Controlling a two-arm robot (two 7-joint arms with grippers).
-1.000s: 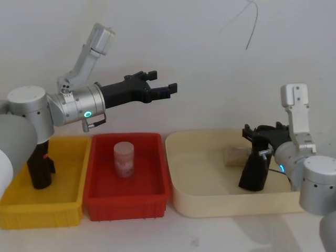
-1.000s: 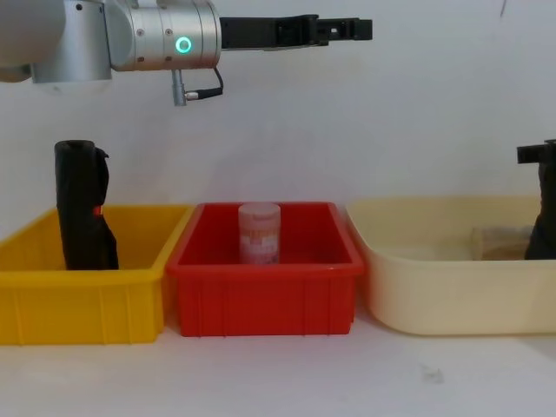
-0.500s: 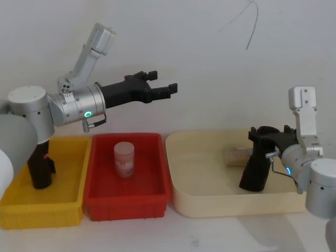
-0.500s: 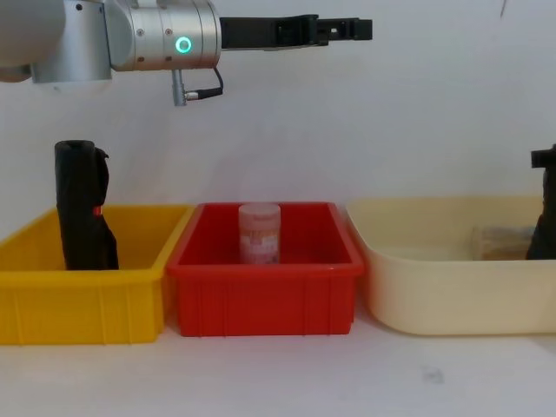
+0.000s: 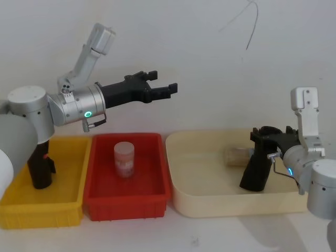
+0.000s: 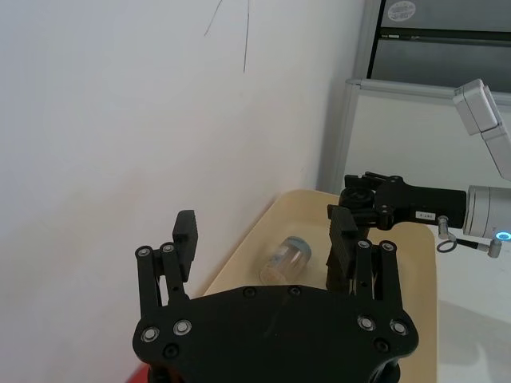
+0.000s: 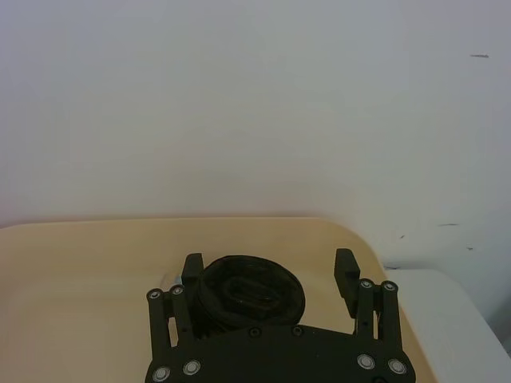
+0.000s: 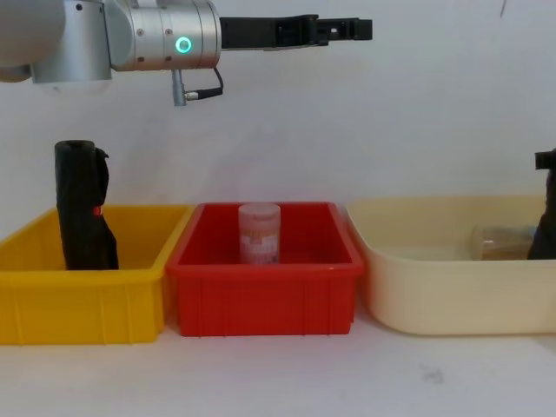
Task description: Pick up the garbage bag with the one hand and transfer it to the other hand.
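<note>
Right gripper (image 5: pixel 269 133) fingers spread around upright matte black garbage bag (image 5: pixel 255 170), left gripper (image 5: pixel 163 90) fingers apart

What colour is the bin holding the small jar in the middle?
Red bin; clearest in the chest view.

In the chest view the garbage bag (image 8: pixel 546 208) is cut off by the right edge, so only a narrow black strip shows above the cream tub (image 8: pixel 452 295), whose wall hides the bag's base. In the right wrist view the right gripper (image 7: pixel 267 275) has its body cut off by the bottom edge, and it covers the bag below its rounded top. The clear jar (image 5: pixel 235 156) lying in the tub is mostly in plain view just left of the bag in the head view.
</note>
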